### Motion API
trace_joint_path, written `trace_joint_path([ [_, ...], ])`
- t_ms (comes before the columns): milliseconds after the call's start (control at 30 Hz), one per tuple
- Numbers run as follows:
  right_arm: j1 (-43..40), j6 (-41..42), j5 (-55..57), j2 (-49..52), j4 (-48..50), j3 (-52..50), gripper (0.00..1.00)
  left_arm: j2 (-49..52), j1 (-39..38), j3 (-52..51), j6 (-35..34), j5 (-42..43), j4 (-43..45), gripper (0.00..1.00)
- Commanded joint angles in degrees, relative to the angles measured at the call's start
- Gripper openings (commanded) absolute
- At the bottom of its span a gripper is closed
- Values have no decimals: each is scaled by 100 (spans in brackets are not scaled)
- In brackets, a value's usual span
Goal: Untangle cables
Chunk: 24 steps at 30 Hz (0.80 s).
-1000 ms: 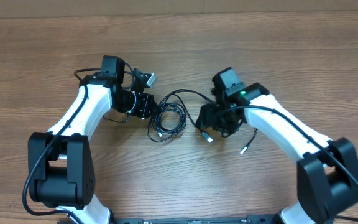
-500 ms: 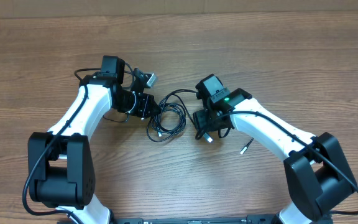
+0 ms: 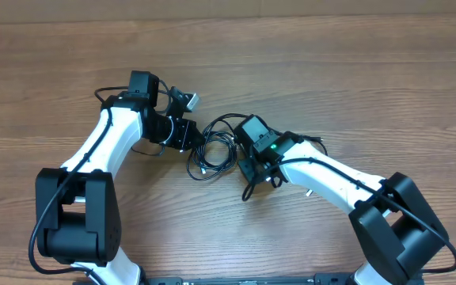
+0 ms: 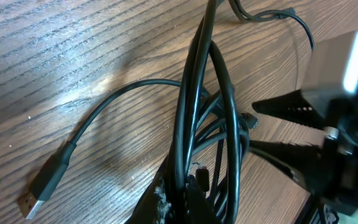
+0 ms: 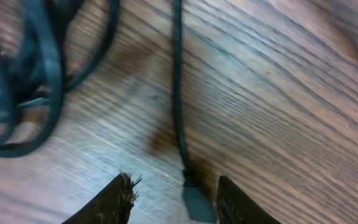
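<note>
Right gripper (image 3: 249,168) has slid left up to the cables (image 3: 216,152) bunched between both arms, fingers apart astride a plug (image 5: 197,202); left gripper (image 3: 190,136) clamps the bundle's strands

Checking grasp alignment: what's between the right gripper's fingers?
Right wrist view: one of the cables, its plug end lying on the table between the open right gripper fingers, ungripped.

Robotics lab, wood-grain table (image 3: 370,63), 2 white robot arms (image 3: 109,142)
</note>
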Motion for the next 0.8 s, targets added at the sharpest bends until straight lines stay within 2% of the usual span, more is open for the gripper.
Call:
trace_joint_path([
  [0, -13, -109, 260, 11, 254, -291, 42, -2, -13, -20, 114, 52, 2, 4],
  [167, -15, -107, 649, 11, 798, -684, 41, -2, -13, -20, 114, 52, 4, 4],
  [300, -17, -103, 852, 11, 1154, -879, 31, -2, -13, -20, 114, 52, 4, 4],
  [600, -17, -107, 852, 11, 1252, -890, 30, -2, -13, -20, 114, 50, 28, 4],
  [667, -17, -105, 850, 11, 1228, -890, 23, -2, -13, -20, 114, 50, 26, 4],
  [700, -17, -98, 844, 11, 1226, -890, 4, -2, -13, -20, 114, 50, 26, 4],
  [767, -17, 7, 754, -17, 1193, -850, 4, -2, -13, -20, 114, 50, 28, 5],
])
